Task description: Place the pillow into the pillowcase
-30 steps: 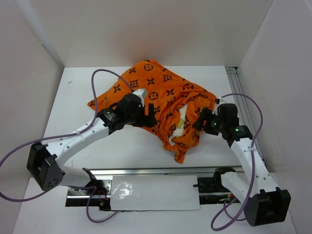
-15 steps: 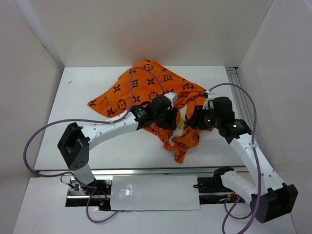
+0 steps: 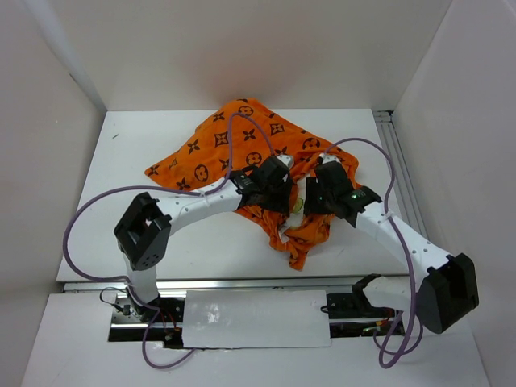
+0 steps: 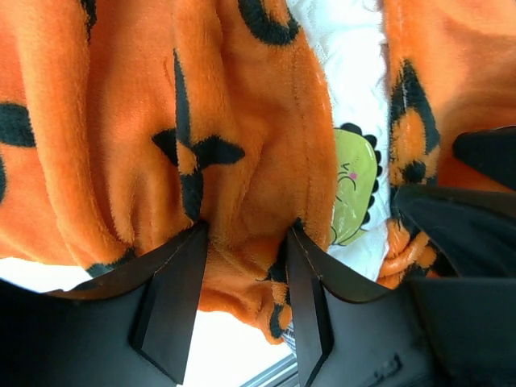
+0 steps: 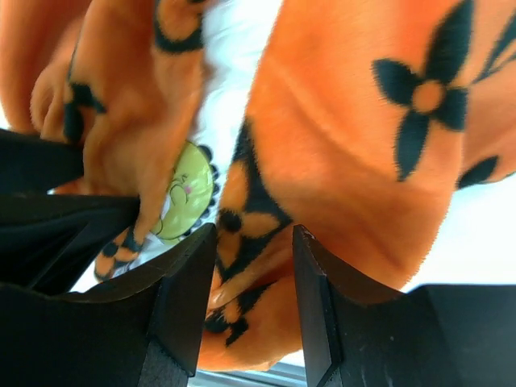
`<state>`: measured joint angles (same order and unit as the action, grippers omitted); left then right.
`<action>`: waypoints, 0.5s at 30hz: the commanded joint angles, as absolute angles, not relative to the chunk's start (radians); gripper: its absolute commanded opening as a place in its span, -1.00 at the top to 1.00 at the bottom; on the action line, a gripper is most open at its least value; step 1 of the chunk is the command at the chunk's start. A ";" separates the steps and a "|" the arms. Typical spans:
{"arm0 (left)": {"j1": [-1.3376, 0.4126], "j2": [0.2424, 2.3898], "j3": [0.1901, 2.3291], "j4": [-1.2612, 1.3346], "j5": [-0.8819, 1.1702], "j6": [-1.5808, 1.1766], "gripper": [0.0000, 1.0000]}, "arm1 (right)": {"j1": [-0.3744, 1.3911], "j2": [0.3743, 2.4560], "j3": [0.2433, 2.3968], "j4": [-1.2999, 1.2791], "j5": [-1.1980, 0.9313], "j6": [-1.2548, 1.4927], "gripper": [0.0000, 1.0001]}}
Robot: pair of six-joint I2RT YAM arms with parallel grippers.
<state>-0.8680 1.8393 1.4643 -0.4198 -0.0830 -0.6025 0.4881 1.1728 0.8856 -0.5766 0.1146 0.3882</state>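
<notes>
The orange pillowcase with dark brown motifs lies crumpled on the white table. The cream-white pillow shows only as a small strip with a green patch at the case's opening; the rest is hidden under the cloth. My left gripper sits at the left lip of the opening and my right gripper at the right lip. In the left wrist view the gripper is part open around a fold of pillowcase, with the pillow beside it. In the right wrist view the gripper is part open over pillowcase, with the pillow to its left.
White walls enclose the table on the left, back and right. A metal rail runs along the front edge and another along the right side. Purple cables loop above both arms.
My left arm swung right from the case's left part to the opening. My right arm reached in leftward to the opposite lip. The cloth near the opening stayed as it was.
</notes>
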 commanded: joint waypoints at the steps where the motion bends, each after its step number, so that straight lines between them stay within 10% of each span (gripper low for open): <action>1: -0.870 1.855 1.491 -0.420 -0.089 -0.584 -0.12 | 0.502 1.163 0.924 -0.537 0.218 0.425 0.00; 11: -0.870 1.864 1.491 -0.400 -0.069 -0.594 -0.09 | 0.502 1.233 0.904 -0.404 0.094 0.391 0.00; 14: -0.870 1.864 1.491 -0.391 -0.058 -0.594 -0.09 | 0.502 1.259 0.914 -0.394 0.071 0.391 0.25; 15: -0.870 1.864 1.491 -0.391 -0.058 -0.594 -0.09 | 0.502 1.270 0.914 -0.394 0.081 0.391 0.66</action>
